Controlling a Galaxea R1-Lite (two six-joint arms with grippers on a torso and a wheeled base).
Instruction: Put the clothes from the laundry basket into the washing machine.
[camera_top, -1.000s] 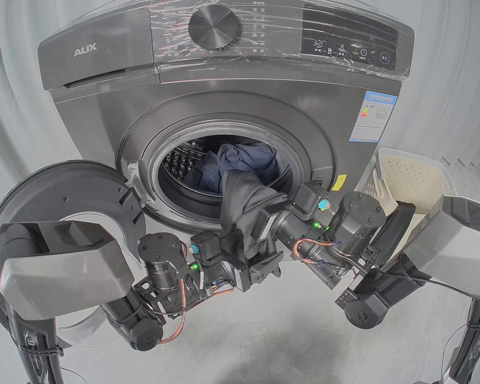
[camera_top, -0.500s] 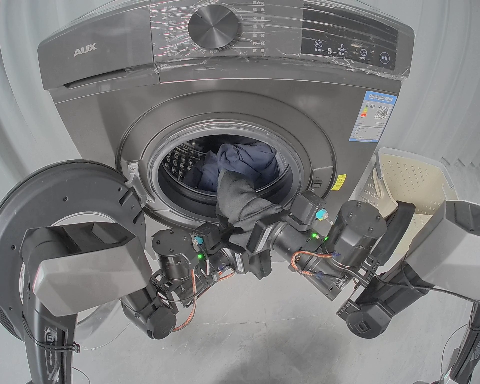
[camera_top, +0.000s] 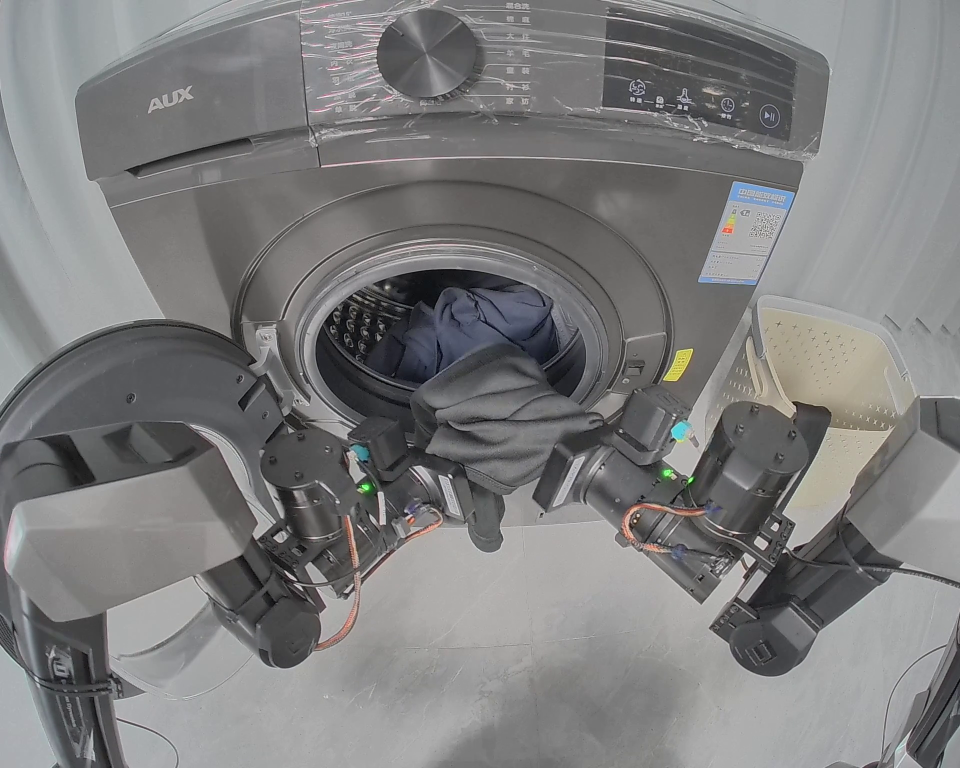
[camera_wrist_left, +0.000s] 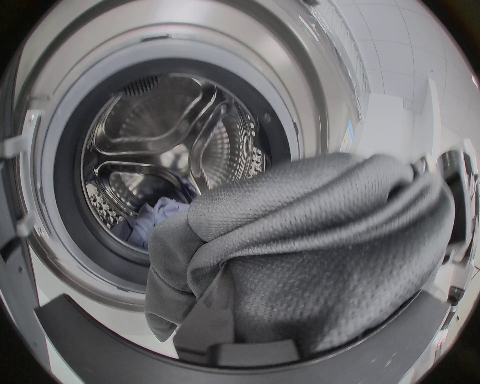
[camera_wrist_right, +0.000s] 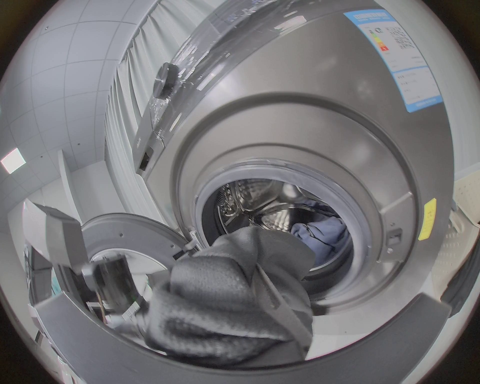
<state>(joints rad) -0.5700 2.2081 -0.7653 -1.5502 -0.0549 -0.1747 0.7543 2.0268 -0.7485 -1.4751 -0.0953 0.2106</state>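
Bears grey garment (camera_top: 495, 420) bunched across left gripper (camera_top: 452, 482) and right gripper (camera_top: 548, 462), just in front of washer (camera_top: 450, 190) mouth, low at the rim, with one tail hanging down. Cannot tell whether either grip is spread or pressed together: cloth covers both. Shows blue clothes (camera_top: 480, 320) lying inside drum. Shows door (camera_top: 130, 370) swung open at left, basket (camera_top: 830, 370) beside washer at right.

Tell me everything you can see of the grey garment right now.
The grey garment is dark fabric with a fine mesh-like knit, bunched in thick folds. It spans the left end effector and right end effector, low before the open washing machine, with one end dangling below. It is not yet inside.
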